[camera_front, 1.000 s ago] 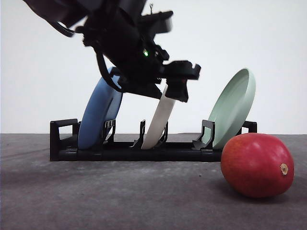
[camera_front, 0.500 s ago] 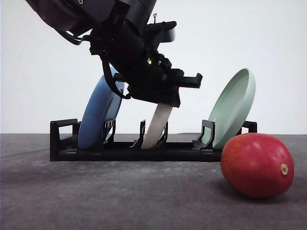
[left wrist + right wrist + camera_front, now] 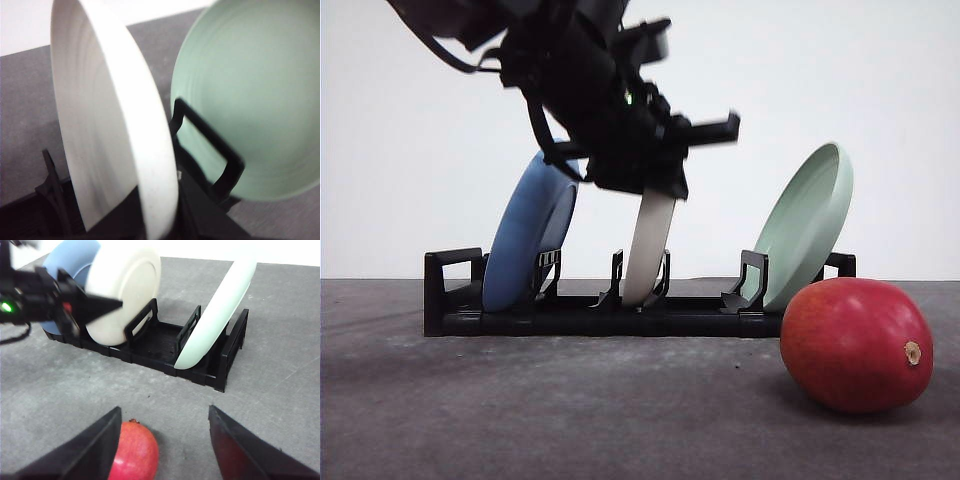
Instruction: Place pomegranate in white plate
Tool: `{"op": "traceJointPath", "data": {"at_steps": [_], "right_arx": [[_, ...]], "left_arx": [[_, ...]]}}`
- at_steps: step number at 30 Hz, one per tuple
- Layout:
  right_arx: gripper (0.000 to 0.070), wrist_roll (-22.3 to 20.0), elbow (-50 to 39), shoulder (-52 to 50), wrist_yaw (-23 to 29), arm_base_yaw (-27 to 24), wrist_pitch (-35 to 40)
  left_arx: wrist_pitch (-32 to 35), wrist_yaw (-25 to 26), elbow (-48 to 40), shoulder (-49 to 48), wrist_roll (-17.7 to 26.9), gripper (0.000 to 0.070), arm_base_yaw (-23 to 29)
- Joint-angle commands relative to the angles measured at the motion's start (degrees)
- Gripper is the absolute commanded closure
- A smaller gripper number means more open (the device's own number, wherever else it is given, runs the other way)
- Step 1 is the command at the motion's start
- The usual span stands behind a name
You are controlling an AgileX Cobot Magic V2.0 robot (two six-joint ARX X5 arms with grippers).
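A dark grey, faintly speckled table [image 3: 570, 410] ran back to a plain white wall [image 3: 880, 100]. On the table stood a black slotted plate rack [image 3: 620, 310], the landmark for everything else.

In the rack's leftmost slot a blue plate [image 3: 525, 240] leaned on edge. In the middle slot stood the white plate [image 3: 648, 250], seen edge-on and close to upright, its rim pointing up toward the left gripper [image 3: 655, 175]. That gripper hung at the plate's top edge, above the rack's centre; it was blurred, and its jaws were clamped on the rim. In the left wrist view the white plate [image 3: 115, 145] rose beside the pale green plate [image 3: 250, 100], which leaned in the rack's rightmost slot.

The pomegranate [image 3: 857, 345] lay on the table in front of the rack's right end, with a gap of bare table between, and clear of the white plate. Its long axis ran side to side along the rack, with the tan stem spot facing right and a little forward.

In the right wrist view the right gripper [image 3: 165, 445] hung over the table on the near side of the rack, fingers [image 3: 95, 447] spread wide apart, with the pomegranate [image 3: 132, 452] near the left finger.
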Motion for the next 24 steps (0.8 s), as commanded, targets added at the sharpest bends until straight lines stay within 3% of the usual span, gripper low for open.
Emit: {"op": "traceJointPath", "data": {"at_steps": [1, 10, 24], "right_arx": [[0.0351, -0.5, 0.9, 0.0, 0.2, 0.3, 0.6], [0.0350, -0.5, 0.9, 0.0, 0.2, 0.3, 0.6], [0.0350, -0.5, 0.9, 0.0, 0.2, 0.3, 0.6]], "left_arx": [[0.9, 0.3, 1.4, -1.0, -3.1, 0.0687, -0.6], [-2.7, 0.3, 1.4, -7.8, -5.4, 0.0686, -0.9], [-23.4, 0.9, 1.4, -26.7, -5.4, 0.0687, -3.1]]}}
